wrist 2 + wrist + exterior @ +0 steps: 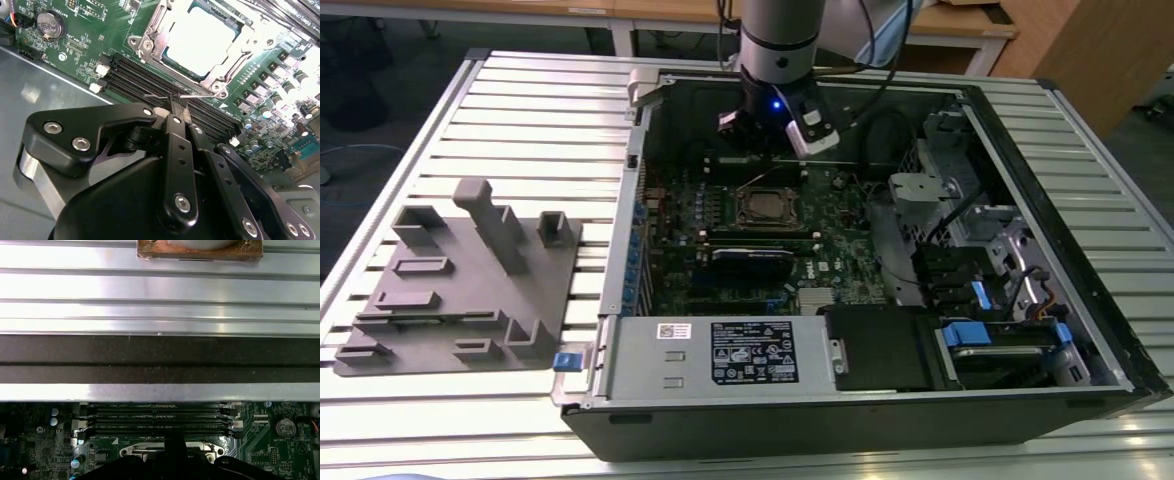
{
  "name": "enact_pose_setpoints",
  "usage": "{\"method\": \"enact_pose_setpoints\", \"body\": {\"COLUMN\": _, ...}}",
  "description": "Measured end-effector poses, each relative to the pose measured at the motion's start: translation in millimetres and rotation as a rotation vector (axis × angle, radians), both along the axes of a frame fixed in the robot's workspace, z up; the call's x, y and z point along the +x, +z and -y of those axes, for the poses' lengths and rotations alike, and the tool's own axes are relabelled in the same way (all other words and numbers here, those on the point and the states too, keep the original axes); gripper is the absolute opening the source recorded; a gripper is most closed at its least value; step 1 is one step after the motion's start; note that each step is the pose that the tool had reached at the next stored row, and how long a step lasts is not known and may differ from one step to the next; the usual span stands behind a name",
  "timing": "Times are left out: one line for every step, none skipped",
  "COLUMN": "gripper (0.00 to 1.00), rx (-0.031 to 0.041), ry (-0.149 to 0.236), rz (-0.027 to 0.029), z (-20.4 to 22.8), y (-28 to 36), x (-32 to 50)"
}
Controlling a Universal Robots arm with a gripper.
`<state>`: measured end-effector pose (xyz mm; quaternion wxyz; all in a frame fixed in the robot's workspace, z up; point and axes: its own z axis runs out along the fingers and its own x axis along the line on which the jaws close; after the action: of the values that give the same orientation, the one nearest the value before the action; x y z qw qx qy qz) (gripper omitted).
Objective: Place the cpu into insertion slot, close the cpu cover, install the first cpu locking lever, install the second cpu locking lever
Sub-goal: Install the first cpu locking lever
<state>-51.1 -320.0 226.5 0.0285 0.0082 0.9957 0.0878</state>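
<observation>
The cpu [200, 37] lies in the insertion slot [218, 82] on the green motherboard, its silvery top glaring bright. The cpu cover [152, 27] lies flat around it as a metal frame. In the exterior view the cpu [765, 206] sits mid-board inside the open case. My gripper [177, 106] hangs just beside the socket, over the black memory slots [140, 75], its fingers pressed together. A thin metal lever wire [197, 94] runs across right at the fingertips; whether they touch it I cannot tell. In the exterior view the gripper [771, 150] is at the back of the case.
The black case wall [160, 357] rises close behind the memory slots. A coin battery [47, 22] sits on the board. A power supply [720, 350] and drive bay with blue tabs [974, 335] fill the case front. A grey fixture block [454, 280] stands on the slatted table.
</observation>
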Motion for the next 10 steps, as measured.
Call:
{"method": "enact_pose_setpoints", "body": {"gripper": 0.11, "rx": -0.0003, "ry": -0.003, "rz": 0.0000, "z": 0.0, "y": -2.8, "x": 0.1}}
{"method": "enact_pose_setpoints", "body": {"gripper": 0.11, "rx": -0.0003, "ry": -0.004, "rz": 0.0001, "z": 0.0, "y": -3.9, "x": 0.1}}
{"method": "enact_pose_setpoints", "body": {"gripper": 0.11, "rx": -0.0004, "ry": -0.004, "rz": 0.0001, "z": 0.0, "y": -4.7, "x": 0.1}}
{"method": "enact_pose_setpoints", "body": {"gripper": 0.11, "rx": -0.0005, "ry": -0.005, "rz": 0.0000, "z": 0.0, "y": -5.4, "x": 0.1}}
{"method": "enact_pose_setpoints", "body": {"gripper": 0.11, "rx": -0.0005, "ry": -0.005, "rz": 0.0000, "z": 0.0, "y": -6.2, "x": 0.1}}
{"method": "enact_pose_setpoints", "body": {"gripper": 0.11, "rx": -0.0006, "ry": -0.005, "rz": 0.0000, "z": -0.1, "y": -7.0, "x": 0.2}}
{"method": "enact_pose_setpoints", "body": {"gripper": 0.11, "rx": -0.0007, "ry": -0.006, "rz": -0.0001, "z": -0.3, "y": -7.5, "x": 0.1}}
{"method": "enact_pose_setpoints", "body": {"gripper": 0.11, "rx": -0.0008, "ry": -0.006, "rz": -0.0001, "z": -0.7, "y": -7.9, "x": 0.3}}
{"method": "enact_pose_setpoints", "body": {"gripper": 0.11, "rx": -0.0006, "ry": -0.005, "rz": 0.0000, "z": -0.9, "y": -8.2, "x": 0.4}}
{"method": "enact_pose_setpoints", "body": {"gripper": 0.11, "rx": -0.0007, "ry": -0.005, "rz": -0.0001, "z": -0.9, "y": -8.2, "x": 0.4}}
